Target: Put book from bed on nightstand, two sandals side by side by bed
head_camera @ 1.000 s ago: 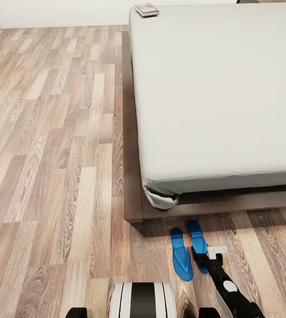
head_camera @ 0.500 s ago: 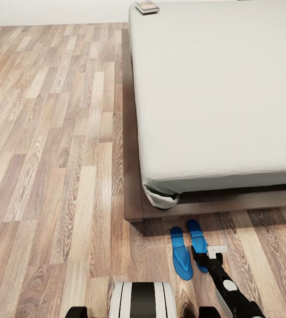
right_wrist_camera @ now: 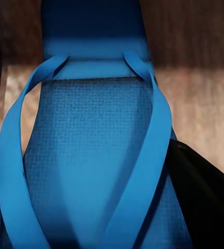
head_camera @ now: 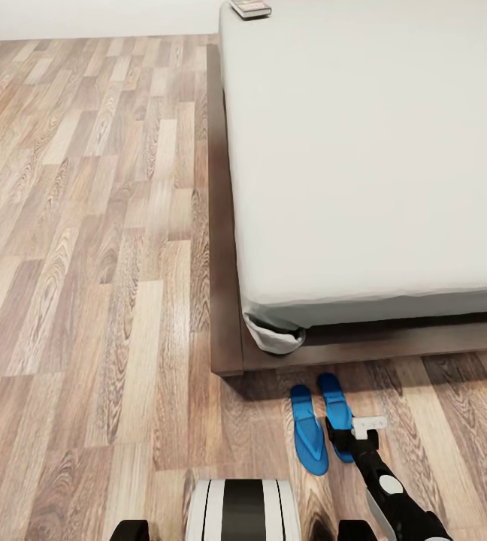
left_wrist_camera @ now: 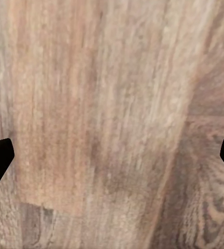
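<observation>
Two bright blue sandals lie side by side on the wood floor at the foot corner of the bed (head_camera: 364,150): one sandal (head_camera: 307,432) on the left, the other sandal (head_camera: 335,402) just right of it. My right gripper (head_camera: 346,445) covers the strap part of the right one. In the right wrist view its straps and sole (right_wrist_camera: 91,155) lie between the dark fingers (right_wrist_camera: 205,197), which hug its sides. The book (head_camera: 249,7) lies on the far left corner of the mattress. My left gripper (left_wrist_camera: 112,166) hangs open over bare floor.
The dark wooden bed frame (head_camera: 225,300) juts out along the mattress's left side and foot. A loose fold of sheet (head_camera: 273,338) hangs at the near corner. Wide plank floor (head_camera: 86,263) stretches to the left. My white base (head_camera: 242,511) shows at the lower edge.
The whole head view has shifted slightly, so the book sits higher in the picture. The sandals and the right gripper have kept their places.
</observation>
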Motion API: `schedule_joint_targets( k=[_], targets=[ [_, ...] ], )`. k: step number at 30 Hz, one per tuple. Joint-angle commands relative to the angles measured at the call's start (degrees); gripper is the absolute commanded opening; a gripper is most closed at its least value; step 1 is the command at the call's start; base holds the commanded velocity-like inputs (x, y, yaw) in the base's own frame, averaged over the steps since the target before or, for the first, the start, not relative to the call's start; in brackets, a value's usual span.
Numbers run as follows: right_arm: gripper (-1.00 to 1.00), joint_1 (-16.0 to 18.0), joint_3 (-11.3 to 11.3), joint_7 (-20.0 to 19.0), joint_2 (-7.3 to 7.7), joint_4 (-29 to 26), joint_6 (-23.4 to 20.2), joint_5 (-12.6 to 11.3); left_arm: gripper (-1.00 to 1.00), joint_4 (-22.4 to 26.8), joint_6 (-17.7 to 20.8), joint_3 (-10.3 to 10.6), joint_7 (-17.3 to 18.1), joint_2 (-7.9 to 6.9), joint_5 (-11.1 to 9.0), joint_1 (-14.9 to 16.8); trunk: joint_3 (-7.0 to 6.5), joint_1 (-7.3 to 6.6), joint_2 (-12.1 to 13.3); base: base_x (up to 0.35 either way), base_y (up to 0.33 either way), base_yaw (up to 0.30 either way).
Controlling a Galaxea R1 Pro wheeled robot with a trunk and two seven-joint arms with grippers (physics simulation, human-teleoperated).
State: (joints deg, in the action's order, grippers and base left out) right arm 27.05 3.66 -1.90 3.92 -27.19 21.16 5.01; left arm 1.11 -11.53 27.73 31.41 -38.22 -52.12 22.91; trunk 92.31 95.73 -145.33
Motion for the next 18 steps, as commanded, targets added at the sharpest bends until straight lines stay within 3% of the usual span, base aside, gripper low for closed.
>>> schedule_joint_targets(
  k=[1,18],
  targets=[
    [-1.00,0.02,0.38,-0.20,-0.04,0.03,0.19,0.52,1.00,-0.05,-0.25,0.48,0.14,-0.01,-0.33,0.03,0.03,-0.01,-0.01,0.000,0.000,0.000],
    [-1.00,0.04,0.38,-0.21,-0.01,0.43,0.18,0.57,1.00,-0.05,-0.25,0.48,0.14,-0.01,-0.35,0.03,0.47,0.04,-0.04,0.000,0.000,0.000]
  ],
)
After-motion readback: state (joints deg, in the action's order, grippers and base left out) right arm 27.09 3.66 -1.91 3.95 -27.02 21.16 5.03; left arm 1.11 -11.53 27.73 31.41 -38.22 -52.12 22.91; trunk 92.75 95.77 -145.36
